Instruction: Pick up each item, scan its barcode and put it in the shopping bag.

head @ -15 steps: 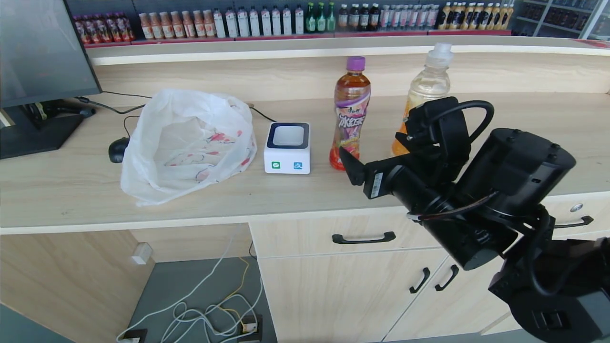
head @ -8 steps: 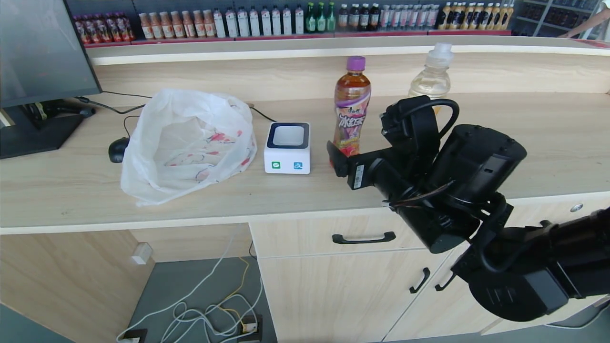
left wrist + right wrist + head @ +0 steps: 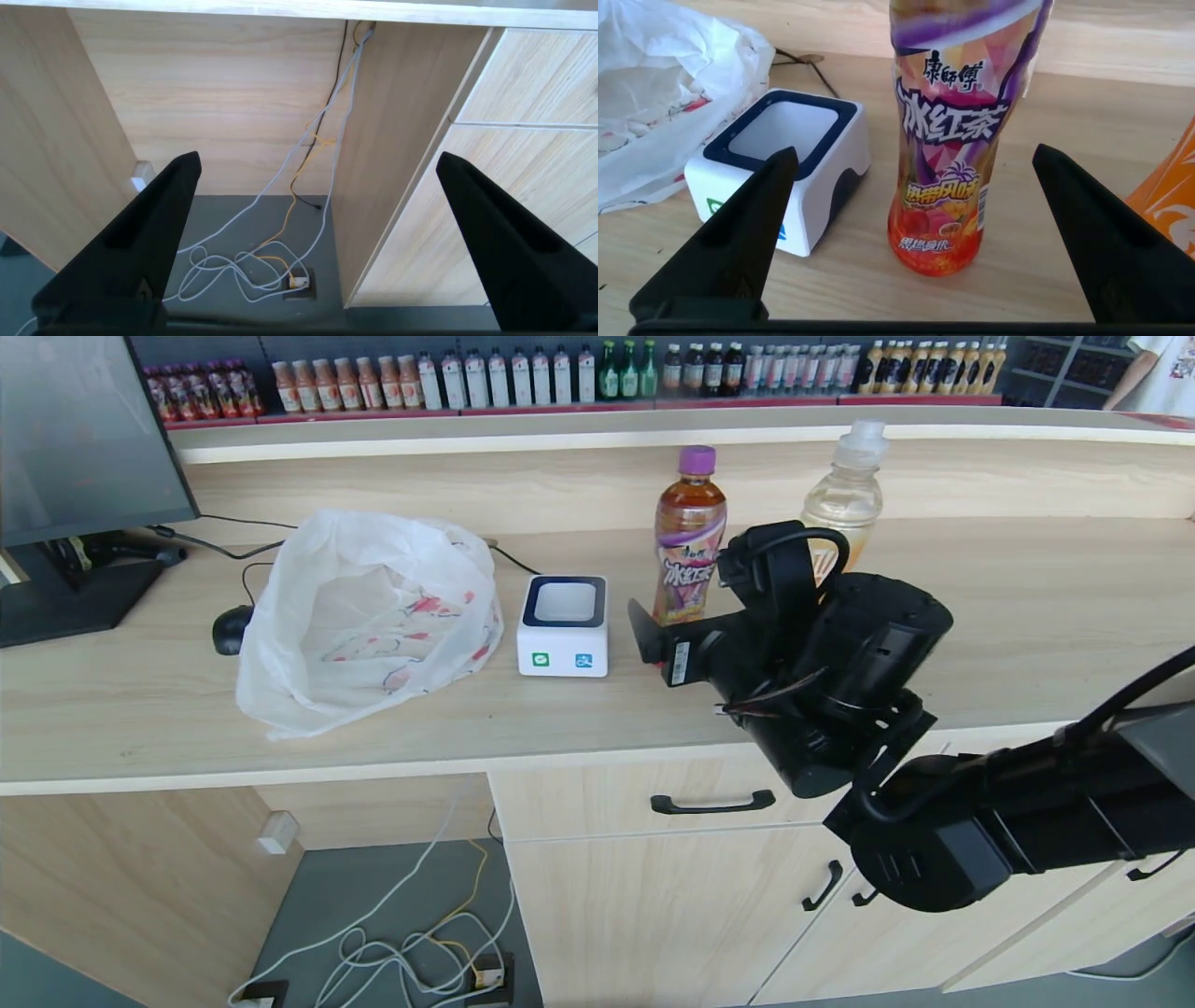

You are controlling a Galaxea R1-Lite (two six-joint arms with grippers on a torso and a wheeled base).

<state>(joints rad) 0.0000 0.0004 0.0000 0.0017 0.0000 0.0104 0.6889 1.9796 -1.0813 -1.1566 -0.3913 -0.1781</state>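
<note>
I had the right gripper low over the counter, its fingers spread wide and holding nothing. Through the right wrist camera the bottle of tea, purple-capped with a purple and pink label, stood upright in line with the gap between the two fingers. Neither finger touched it. I could not tell whether the tips had reached its sides or sat just short of it. In the head view the near finger lay in front of the bottle's base.

The white scanner, a small box with a dark-rimmed window on top, sat at 9 o'clock from the tea bottle, just beside it but apart. At 9 o'clock from the scanner lay the shopping bag, white plastic with red print, slumped on the counter with its mouth open towards me. A black mouse rested at 9 o'clock from the bag, touching its edge or nearly so, and a monitor stood at about 10 o'clock from there.

A second bottle, with a clear cap and pale liquid above an orange label, stood upright at 2 o'clock from the tea bottle, partly hidden by the right arm.

The left gripper hung below the counter edge, fingers wide apart and empty, facing the open space under the counter where loose cables lay on the floor.
</note>
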